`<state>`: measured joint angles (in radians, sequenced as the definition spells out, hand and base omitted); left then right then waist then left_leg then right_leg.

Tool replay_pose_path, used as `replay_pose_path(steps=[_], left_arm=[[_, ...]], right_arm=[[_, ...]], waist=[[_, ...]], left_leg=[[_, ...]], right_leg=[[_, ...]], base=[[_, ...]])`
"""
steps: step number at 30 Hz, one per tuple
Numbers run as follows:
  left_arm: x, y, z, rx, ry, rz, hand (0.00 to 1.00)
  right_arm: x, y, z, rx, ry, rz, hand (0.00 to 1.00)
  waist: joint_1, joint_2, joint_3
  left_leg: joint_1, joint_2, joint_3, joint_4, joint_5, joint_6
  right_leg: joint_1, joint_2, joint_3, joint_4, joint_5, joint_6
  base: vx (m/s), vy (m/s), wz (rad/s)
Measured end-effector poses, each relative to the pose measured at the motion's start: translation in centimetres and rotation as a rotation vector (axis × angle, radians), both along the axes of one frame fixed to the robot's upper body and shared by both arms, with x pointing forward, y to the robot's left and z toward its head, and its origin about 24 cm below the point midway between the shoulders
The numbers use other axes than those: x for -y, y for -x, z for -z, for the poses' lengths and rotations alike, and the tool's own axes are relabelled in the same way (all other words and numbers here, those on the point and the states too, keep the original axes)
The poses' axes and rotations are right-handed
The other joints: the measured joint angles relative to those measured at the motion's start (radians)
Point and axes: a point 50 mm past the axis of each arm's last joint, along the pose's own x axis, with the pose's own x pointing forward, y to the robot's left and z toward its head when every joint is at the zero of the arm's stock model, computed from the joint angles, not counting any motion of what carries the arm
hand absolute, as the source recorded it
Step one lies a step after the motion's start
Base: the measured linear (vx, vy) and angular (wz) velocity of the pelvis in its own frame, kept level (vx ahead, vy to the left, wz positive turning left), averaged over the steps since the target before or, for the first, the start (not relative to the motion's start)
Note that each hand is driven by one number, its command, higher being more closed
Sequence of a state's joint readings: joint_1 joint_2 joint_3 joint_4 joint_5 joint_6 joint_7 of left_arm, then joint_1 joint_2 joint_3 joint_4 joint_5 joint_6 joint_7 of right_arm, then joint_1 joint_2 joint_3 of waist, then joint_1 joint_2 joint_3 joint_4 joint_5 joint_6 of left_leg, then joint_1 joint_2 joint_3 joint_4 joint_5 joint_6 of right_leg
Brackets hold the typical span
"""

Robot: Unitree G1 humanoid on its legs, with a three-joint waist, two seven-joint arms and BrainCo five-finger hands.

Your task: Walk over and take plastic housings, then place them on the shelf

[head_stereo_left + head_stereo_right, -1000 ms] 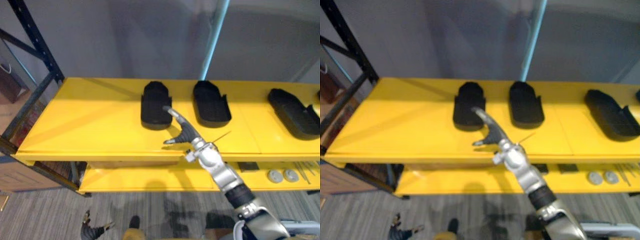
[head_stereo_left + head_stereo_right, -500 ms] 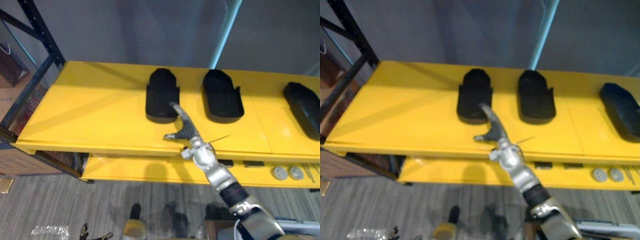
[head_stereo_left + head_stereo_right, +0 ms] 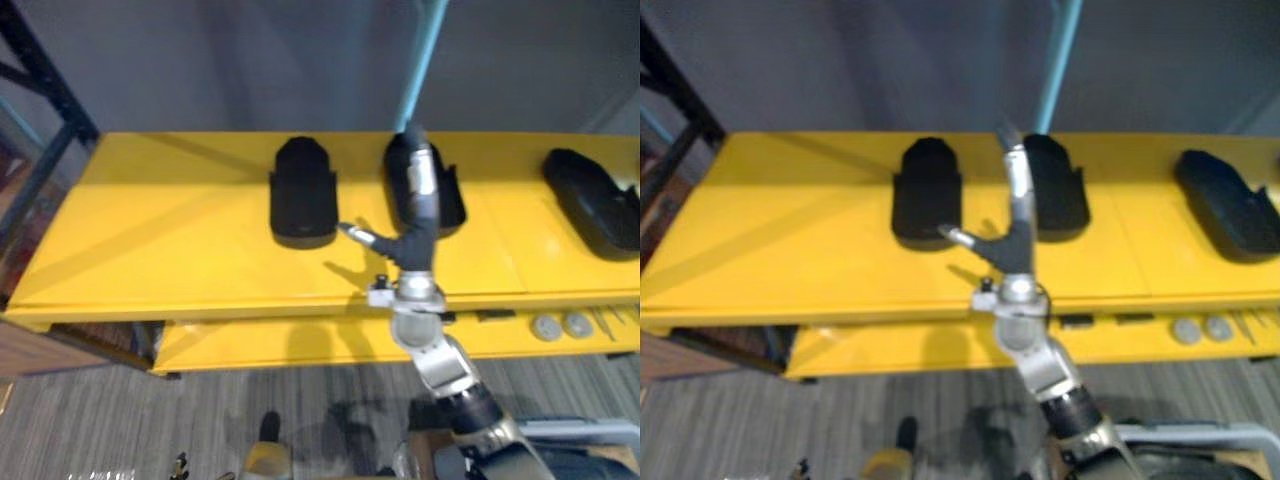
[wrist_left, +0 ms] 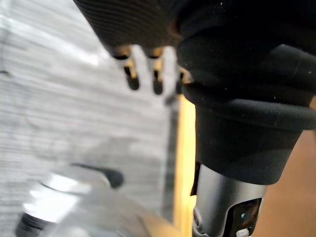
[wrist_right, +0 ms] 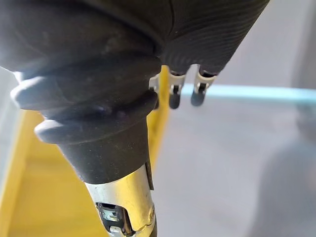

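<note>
Yellow shelf top (image 3: 150, 240) carries three black plastic housings near its rear edge: the left housing (image 3: 302, 195), the centre housing (image 3: 1060, 200) and the right housing (image 3: 590, 205) by the right end. The right hand (image 3: 412, 245) is raised over the front edge before the centre housing, fingers straight, thumb spread, empty. The left hand (image 4: 131, 79) hangs above grey floor (image 4: 49, 98), fingers loosely straight.

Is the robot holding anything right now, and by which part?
Nothing is held. The right hand is up over the yellow shelf, fingers straight and empty; the left hand hangs open above the floor, also empty.
</note>
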<state>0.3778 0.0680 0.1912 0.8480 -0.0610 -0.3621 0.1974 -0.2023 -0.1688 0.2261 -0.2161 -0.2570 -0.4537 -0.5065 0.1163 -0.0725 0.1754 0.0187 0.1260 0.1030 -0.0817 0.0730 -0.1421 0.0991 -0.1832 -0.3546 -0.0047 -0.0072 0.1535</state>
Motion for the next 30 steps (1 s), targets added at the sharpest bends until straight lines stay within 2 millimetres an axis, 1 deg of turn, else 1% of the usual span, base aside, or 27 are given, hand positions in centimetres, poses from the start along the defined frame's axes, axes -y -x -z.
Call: replay_pose_path(steps=[1,2,3,4,5,6,7,8,9,10,11,12,13,14,15,16,17,18,20,21,22,23,27,29,30], left_arm=[[-0.1,-0.1,0.1,-0.012,0.010,0.001,0.00],[-0.1,-0.1,0.2,-0.025,0.020,-0.002,0.00],[-0.3,-0.2,0.5,-0.047,0.027,0.004,0.00],[-0.4,-0.2,0.6,-0.065,0.034,0.008,0.00],[-0.5,-0.6,0.8,-0.098,0.058,0.027,0.00],[-0.4,-0.8,1.0,-0.114,0.073,0.042,0.00],[-0.1,-1.1,1.4,-0.150,0.109,0.068,0.00],[-0.2,-1.0,1.5,-0.172,0.118,0.082,0.00],[-0.3,-0.7,1.8,-0.211,0.142,0.093,0.00],[-0.1,-0.6,2.0,-0.242,0.158,0.118,0.00],[0.0,-0.5,2.1,-0.257,0.165,0.126,0.00],[0.2,-0.3,2.2,-0.276,0.178,0.122,0.00],[0.3,-0.3,2.3,-0.285,0.185,0.127,0.00],[0.4,-0.2,2.3,-0.291,0.188,0.133,0.00],[0.6,-0.1,2.4,-0.303,0.200,0.150,0.00],[0.7,0.0,2.5,-0.316,0.213,0.161,0.00],[0.8,0.1,2.5,-0.321,0.220,0.166,0.00],[1.1,0.2,2.6,-0.330,0.229,0.183,0.00],[1.3,0.0,2.6,-0.334,0.234,0.207,0.00],[1.6,0.1,2.7,-0.336,0.241,0.212,0.00],[1.8,0.1,2.7,-0.340,0.243,0.217,0.00],[2.0,0.0,2.7,-0.343,0.246,0.226,0.00],[2.4,0.2,2.9,-0.363,0.257,0.245,0.00],[2.6,0.0,2.8,-0.355,0.261,0.246,0.00],[2.5,0.0,2.8,-0.349,0.266,0.241,0.00]], right_arm=[[1.6,0.7,0.5,-0.056,-0.033,-0.002,0.00],[2.7,1.3,0.9,-0.098,-0.050,0.001,0.00],[4.1,2.0,1.6,-0.156,-0.068,0.017,0.00],[4.7,2.2,2.0,-0.191,-0.088,0.022,0.00],[6.2,2.7,3.2,-0.280,-0.150,0.042,0.00],[6.8,2.9,3.8,-0.315,-0.178,0.054,0.00],[7.9,3.4,5.1,-0.391,-0.256,0.065,0.00],[8.4,3.6,5.9,-0.427,-0.305,0.070,0.00],[9.3,4.0,7.9,-0.515,-0.375,0.101,0.00],[10.2,4.6,10.3,-0.617,-0.406,0.165,0.00],[10.6,5.1,11.4,-0.668,-0.417,0.201,0.00],[11.4,6.1,13.6,-0.757,-0.448,0.272,0.00],[12.2,7.3,15.0,-0.813,-0.476,0.337,0.00],[12.6,7.9,15.4,-0.830,-0.488,0.368,0.00],[13.3,9.1,15.9,-0.845,-0.505,0.427,0.00],[14.0,9.9,16.1,-0.844,-0.508,0.464,0.00],[14.2,10.2,16.1,-0.843,-0.508,0.478,0.00],[14.5,10.8,16.1,-0.837,-0.505,0.497,0.00],[14.7,11.1,16.1,-0.829,-0.499,0.508,0.00],[14.6,11.2,16.1,-0.827,-0.486,0.510,0.00],[14.4,11.1,16.1,-0.824,-0.478,0.505,0.00],[14.0,11.0,16.0,-0.819,-0.466,0.491,0.00],[12.5,9.9,16.1,-0.825,-0.457,0.397,0.00],[11.8,9.3,16.0,-0.820,-0.445,0.354,0.00],[11.0,8.5,16.0,-0.820,-0.441,0.305,0.00]], waist=[[-0.018,-0.010,-0.008],[-0.035,-0.014,-0.012],[-0.059,-0.018,-0.023],[-0.078,-0.021,-0.029],[-0.107,-0.024,-0.032],[-0.119,-0.024,-0.032],[-0.140,-0.020,-0.034],[-0.149,-0.019,-0.035],[-0.175,-0.015,-0.039],[-0.194,-0.007,-0.045],[-0.198,-0.002,-0.048],[-0.214,0.008,-0.054],[-0.230,0.017,-0.055],[-0.238,0.022,-0.056],[-0.251,0.034,-0.058],[-0.261,0.045,-0.058],[-0.265,0.050,-0.061],[-0.275,0.056,-0.065],[-0.290,0.072,-0.068],[-0.291,0.073,-0.068],[-0.291,0.083,-0.071],[-0.291,0.084,-0.068],[-0.281,0.103,-0.064],[-0.270,0.110,-0.058],[-0.257,0.107,-0.054]], left_leg=[[0.015,0.008,0.040,0.000,-0.008,-0.005],[0.027,0.015,0.070,0.000,-0.016,-0.007],[0.038,0.024,0.108,0.000,-0.023,-0.010],[0.041,0.028,0.130,0.000,-0.025,-0.013],[0.067,0.039,0.189,0.000,-0.034,-0.018],[0.077,0.043,0.213,0.000,-0.038,-0.020],[0.102,0.049,0.256,0.000,-0.046,-0.024],[0.117,0.053,0.282,0.000,-0.050,-0.027],[0.143,0.059,0.327,0.001,-0.059,-0.031],[0.168,0.064,0.375,0.001,-0.068,-0.037],[0.177,0.065,0.396,0.001,-0.071,-0.040],[0.196,0.066,0.433,0.001,-0.078,-0.045],[0.205,0.071,0.462,0.018,-0.090,-0.048],[0.209,0.074,0.476,0.028,-0.098,-0.051],[0.216,0.085,0.501,0.047,-0.110,-0.055],[0.230,0.095,0.529,0.059,-0.120,-0.062],[0.239,0.097,0.543,0.060,-0.122,-0.065],[0.246,0.107,0.564,0.059,-0.124,-0.069],[0.259,0.118,0.576,0.058,-0.123,-0.075],[0.262,0.126,0.592,0.058,-0.123,-0.078],[0.265,0.130,0.595,0.058,-0.122,-0.079],[0.266,0.135,0.599,0.058,-0.122,-0.083],[0.275,0.148,0.615,0.058,-0.121,-0.085],[0.275,0.147,0.607,0.061,-0.122,-0.085],[0.271,0.147,0.576,0.086,-0.126,-0.081]], right_leg=[[-0.012,0.005,0.036,0.000,0.005,-0.004],[-0.022,0.010,0.065,0.000,0.008,-0.006],[-0.039,0.018,0.104,-0.001,0.014,-0.010],[-0.050,0.023,0.123,-0.002,0.019,-0.012],[-0.064,0.035,0.179,-0.007,0.032,-0.017],[-0.067,0.040,0.200,-0.010,0.036,-0.018],[-0.070,0.049,0.238,-0.018,0.048,-0.021],[-0.070,0.055,0.261,-0.023,0.053,-0.021],[-0.072,0.065,0.302,-0.028,0.062,-0.021],[-0.077,0.075,0.339,-0.030,0.068,-0.022],[-0.081,0.080,0.358,-0.032,0.073,-0.022],[-0.084,0.087,0.388,-0.044,0.083,-0.021],[-0.083,0.092,0.411,-0.055,0.090,-0.020],[-0.083,0.094,0.418,-0.060,0.092,-0.021],[-0.085,0.095,0.416,-0.065,0.091,-0.022],[-0.087,0.094,0.386,-0.069,0.094,-0.028],[-0.087,0.096,0.375,-0.069,0.100,-0.031],[-0.083,0.101,0.371,-0.074,0.106,-0.036],[-0.081,0.110,0.361,-0.083,0.112,-0.042],[-0.084,0.118,0.360,-0.083,0.113,-0.044],[-0.084,0.122,0.360,-0.083,0.113,-0.045],[-0.084,0.127,0.360,-0.084,0.112,-0.046],[-0.081,0.139,0.356,-0.084,0.105,-0.053],[-0.083,0.147,0.360,-0.085,0.106,-0.055],[-0.085,0.149,0.383,-0.085,0.107,-0.055]], base=[[0.02,-0.003,-0.87],[0.00,-0.007,-1.06],[0.00,-0.010,-0.89],[-0.01,-0.013,-1.18],[0.00,-0.010,-0.99],[-0.01,-0.013,-1.21],[0.00,-0.010,-0.89],[0.00,-0.009,-1.10],[0.00,-0.002,-1.09],[0.00,-0.001,-1.06],[-0.01,0.005,-0.98],[-0.01,0.004,-0.87],[-0.01,0.000,-0.78],[-0.02,-0.015,-0.67],[-0.03,-0.030,-0.65],[-0.04,-0.029,-0.66],[-0.04,-0.019,-0.59],[-0.02,-0.024,-0.38],[0.00,-0.042,-0.23],[0.00,-0.037,-0.14],[-0.01,-0.040,-0.12],[0.00,-0.030,-0.09],[0.00,-0.014,-0.04],[0.00,-0.028,-0.10],[0.00,-0.047,-0.46]])
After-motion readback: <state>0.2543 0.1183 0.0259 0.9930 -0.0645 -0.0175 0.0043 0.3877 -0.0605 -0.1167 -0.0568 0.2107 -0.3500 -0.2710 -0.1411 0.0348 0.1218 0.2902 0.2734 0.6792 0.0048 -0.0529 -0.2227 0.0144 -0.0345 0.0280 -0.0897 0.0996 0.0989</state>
